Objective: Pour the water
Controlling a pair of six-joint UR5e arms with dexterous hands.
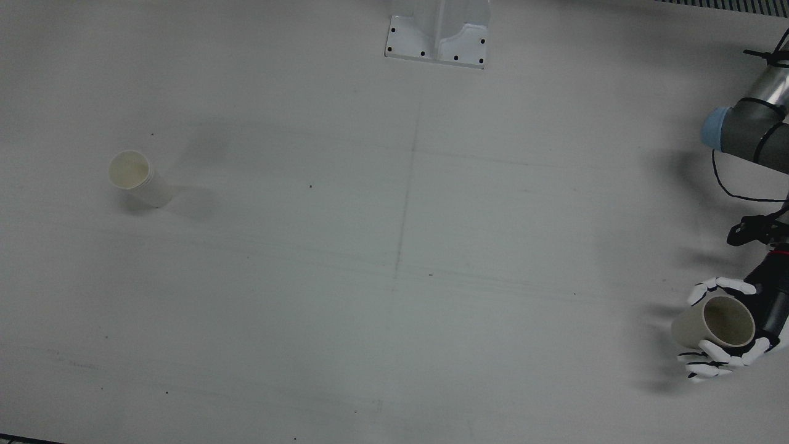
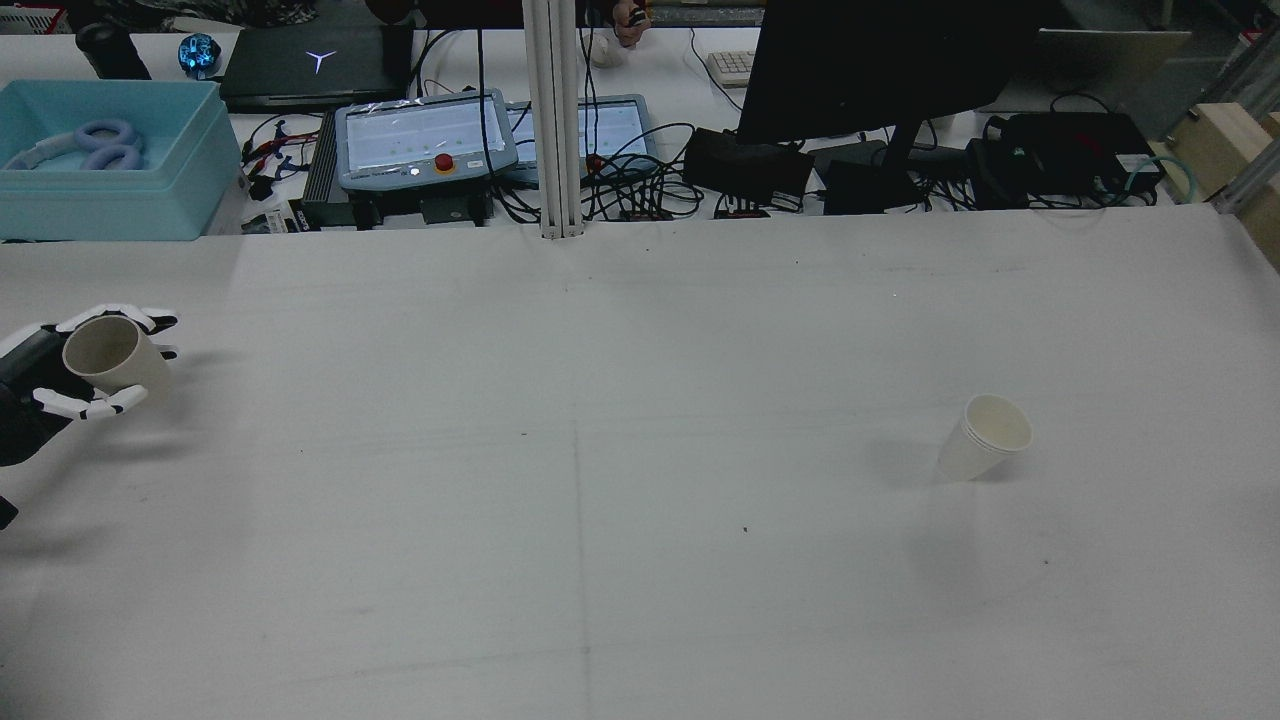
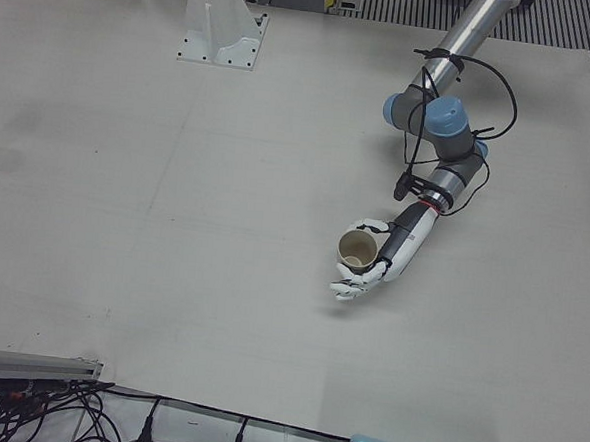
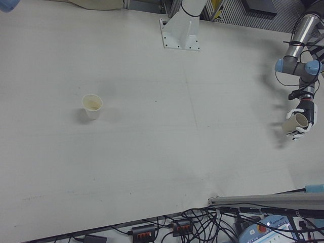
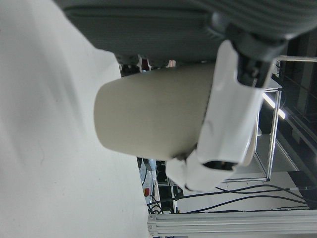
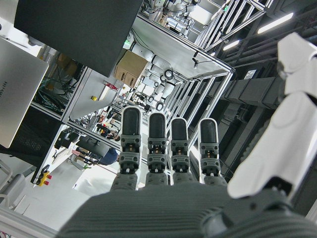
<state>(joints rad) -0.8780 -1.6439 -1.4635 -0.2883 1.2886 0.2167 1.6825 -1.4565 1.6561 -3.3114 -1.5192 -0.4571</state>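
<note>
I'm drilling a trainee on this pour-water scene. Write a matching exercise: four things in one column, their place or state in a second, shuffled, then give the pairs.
Things:
1. tan cup
2. white cup
3. right hand
4. white bracket

Place or state:
A. bolted at the table's robot-side edge
B. fingers straight, holding nothing
C. standing free on the table
D. gripped in the left hand, off the table

Pairs: 1-D, 2-C, 3-B, 4-A
</note>
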